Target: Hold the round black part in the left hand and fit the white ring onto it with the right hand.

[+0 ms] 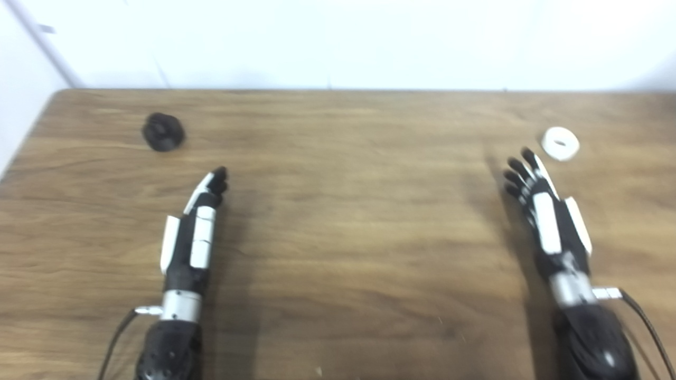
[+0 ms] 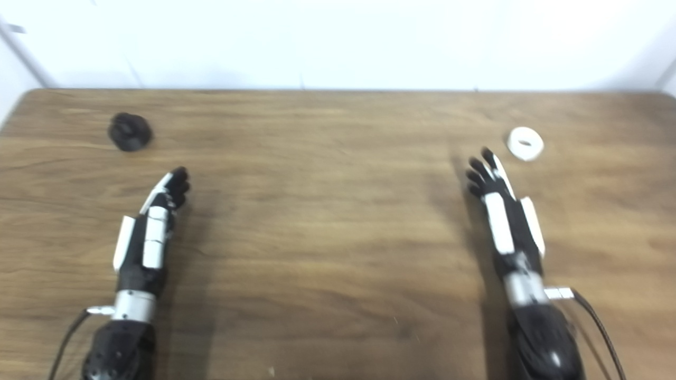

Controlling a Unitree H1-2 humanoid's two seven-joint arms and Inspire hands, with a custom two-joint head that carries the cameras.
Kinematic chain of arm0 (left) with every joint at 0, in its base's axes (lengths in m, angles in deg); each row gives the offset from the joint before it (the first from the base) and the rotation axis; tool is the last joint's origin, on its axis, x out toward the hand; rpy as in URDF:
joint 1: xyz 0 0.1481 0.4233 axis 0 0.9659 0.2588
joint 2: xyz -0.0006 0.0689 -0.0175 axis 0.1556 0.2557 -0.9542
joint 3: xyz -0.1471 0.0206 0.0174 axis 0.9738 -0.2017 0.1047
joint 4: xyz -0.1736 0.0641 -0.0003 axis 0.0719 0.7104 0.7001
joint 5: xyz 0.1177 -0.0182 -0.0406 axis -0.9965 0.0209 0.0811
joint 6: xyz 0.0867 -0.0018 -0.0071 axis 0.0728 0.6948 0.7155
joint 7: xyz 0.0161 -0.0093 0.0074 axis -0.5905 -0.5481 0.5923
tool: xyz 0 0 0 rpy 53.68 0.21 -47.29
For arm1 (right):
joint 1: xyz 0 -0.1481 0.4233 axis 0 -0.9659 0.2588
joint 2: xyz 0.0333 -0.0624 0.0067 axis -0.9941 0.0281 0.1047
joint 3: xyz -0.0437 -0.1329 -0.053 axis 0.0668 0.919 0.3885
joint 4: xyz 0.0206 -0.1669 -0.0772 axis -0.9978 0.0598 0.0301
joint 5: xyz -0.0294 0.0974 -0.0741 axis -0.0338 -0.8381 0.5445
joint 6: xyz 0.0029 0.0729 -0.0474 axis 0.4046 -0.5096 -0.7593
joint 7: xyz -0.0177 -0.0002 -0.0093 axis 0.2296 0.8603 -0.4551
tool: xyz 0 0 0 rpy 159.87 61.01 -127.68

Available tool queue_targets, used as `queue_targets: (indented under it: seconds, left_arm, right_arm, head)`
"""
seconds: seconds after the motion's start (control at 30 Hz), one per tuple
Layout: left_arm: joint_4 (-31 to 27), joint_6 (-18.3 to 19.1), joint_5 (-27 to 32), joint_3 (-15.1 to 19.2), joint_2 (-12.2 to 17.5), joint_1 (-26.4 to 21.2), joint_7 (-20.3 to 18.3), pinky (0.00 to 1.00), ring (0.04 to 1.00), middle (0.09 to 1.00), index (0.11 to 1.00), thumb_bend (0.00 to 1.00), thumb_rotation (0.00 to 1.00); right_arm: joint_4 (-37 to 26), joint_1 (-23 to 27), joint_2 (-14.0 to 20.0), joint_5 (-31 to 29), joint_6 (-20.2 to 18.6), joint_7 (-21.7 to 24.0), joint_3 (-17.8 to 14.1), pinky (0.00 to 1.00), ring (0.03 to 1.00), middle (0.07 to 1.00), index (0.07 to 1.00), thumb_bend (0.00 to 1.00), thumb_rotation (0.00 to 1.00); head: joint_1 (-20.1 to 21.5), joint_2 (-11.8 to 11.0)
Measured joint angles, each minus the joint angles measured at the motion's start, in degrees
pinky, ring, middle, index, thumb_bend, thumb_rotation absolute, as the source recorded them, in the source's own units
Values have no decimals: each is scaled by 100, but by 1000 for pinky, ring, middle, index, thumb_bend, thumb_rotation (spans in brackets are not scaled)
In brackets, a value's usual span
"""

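On the far left of the wooden table (image 1: 338, 221) lies the round black part (image 1: 163, 132), free of any grasp; it looks like a small, stiff moulded piece, probably light, and its rounded outer wall seems the sensible place to pinch it so that its top face stays clear for the ring. Just near and right of it, apart from it, the left hand (image 1: 198, 221) hovers edge-on to the cameras with its fingers stretched forward and holding nothing; how far the thumb stands off from the fingers cannot be told from this angle. The middle of the table carries only the shadows of the arms. To the right, the right hand (image 1: 544, 206) reaches forward with its fingers fanned apart and empty, the fingertips near the white ring (image 1: 560, 143) but not touching it. The ring lies flat at the far right, hole upward; it appears rigid, light and smooth, so it may slide when nudged, and a grip across its outer rim looks best. Both views are soft with blur: the black part's top detail, any ridges or bore, is not legible, and both forearms are cut off by the near edge.
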State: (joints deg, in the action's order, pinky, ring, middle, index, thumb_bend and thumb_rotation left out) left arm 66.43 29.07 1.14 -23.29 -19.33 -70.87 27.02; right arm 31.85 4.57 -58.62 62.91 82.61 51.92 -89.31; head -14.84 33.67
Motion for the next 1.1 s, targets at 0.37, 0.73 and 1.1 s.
queue_targets:
  seconds: [0.37,0.73,1.1]
  left_arm:
    - [165,-249,-122,-48,-79,-133,60,994,949,940,916,464,1000]
    - [224,-286,-198,-50,-99,-178,60,1000,970,955,929,512,984]
    - [215,-254,-306,3,-137,-180,135,1000,975,956,929,537,721]
  right_arm:
    - [455,249,260,-243,347,106,-82,906,924,935,985,564,1000]
    - [636,354,311,-352,557,144,-109,913,925,939,989,540,1000]
    - [723,412,355,-354,647,145,-109,880,905,928,972,563,1000]
  head:
    - [-528,-616]
    - [-476,-818]
    - [-309,-792]
